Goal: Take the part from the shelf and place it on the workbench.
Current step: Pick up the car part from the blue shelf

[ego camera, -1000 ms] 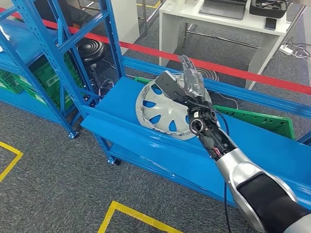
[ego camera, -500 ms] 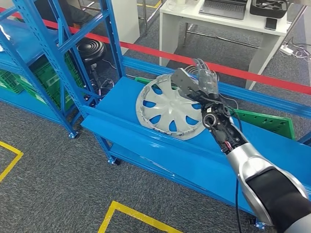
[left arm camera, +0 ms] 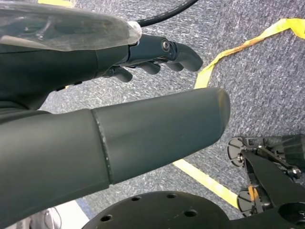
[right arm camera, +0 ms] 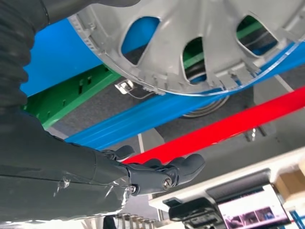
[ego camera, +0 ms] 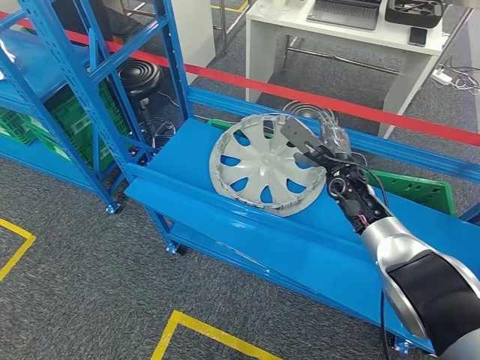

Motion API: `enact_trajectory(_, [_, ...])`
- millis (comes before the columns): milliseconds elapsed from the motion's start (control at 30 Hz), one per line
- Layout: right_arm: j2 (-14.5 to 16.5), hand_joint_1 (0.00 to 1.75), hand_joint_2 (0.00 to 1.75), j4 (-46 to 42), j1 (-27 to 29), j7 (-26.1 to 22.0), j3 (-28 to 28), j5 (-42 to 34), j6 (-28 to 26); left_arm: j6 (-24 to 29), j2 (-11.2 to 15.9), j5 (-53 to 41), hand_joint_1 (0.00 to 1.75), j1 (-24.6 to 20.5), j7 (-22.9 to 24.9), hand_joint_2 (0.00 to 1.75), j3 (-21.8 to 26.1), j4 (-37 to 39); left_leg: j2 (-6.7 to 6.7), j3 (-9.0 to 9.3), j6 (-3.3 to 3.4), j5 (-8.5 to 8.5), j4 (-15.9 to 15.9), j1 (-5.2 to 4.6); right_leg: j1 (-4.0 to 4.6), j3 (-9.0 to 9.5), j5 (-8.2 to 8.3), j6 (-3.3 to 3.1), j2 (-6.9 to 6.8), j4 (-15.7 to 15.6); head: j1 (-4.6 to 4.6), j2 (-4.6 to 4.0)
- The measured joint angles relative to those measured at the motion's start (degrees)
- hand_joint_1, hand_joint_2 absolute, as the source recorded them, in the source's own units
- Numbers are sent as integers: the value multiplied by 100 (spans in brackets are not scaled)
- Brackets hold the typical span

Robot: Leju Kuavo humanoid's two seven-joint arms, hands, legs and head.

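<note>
1. Since 1.0 s ago the right arm has swung to the robot's right: the right hand (ego camera: 318, 139), which then lay over the middle of the hubcap, now sits at its far right rim. Hubcap position on the shelf unchanged.
2. Blue shelf (ego camera: 238, 225): long low deck running across the head view, with upright blue racking at the left.
3. White workbench (ego camera: 340, 34): well apart from the shelf, beyond a red tape line (ego camera: 396, 118); a laptop and a dark tray rest on it.
4. Hubcap (ego camera: 257, 161): silver, spoked, lying face up on the shelf deck, far edge tilted slightly up. In the right wrist view the hubcap (right arm camera: 201, 43) rim is across from the dark fingers (right arm camera: 169, 174), with open space between.
5. Green crate (ego camera: 418, 187): behind the shelf, to the right of the hubcap.
6. Right hand: fingers extended and apart, nothing grasped; contact with the rim cannot be told.
7. Left hand (left arm camera: 144, 95): hangs above grey carpet with yellow floor tape, fingers loosely extended, holding nothing.
</note>
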Motion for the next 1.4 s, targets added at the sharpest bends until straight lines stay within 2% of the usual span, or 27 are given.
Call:
enact_trajectory(500, [1,0,175,929,-314,-182,371,572,520,-48,-19,-39,0,-79,44,0,-1,0,-2,-1,0,0,0,0,1,4,0,0,-3,1,-1,0])
enact_trajectory(1133, [353,0,175,1681,-508,-426,1244,985,1382,-72,-19,-27,0,-97,44,0,-1,0,-5,-1,0,0,0,0,1,4,-1,1,-7,1,-1,0])
enact_trajectory(1400, [435,0,175,1849,-475,-515,1520,1031,1525,-72,-19,-15,0,-96,44,0,-2,0,-5,-1,0,0,0,0,1,4,-1,1,-6,1,-1,0])
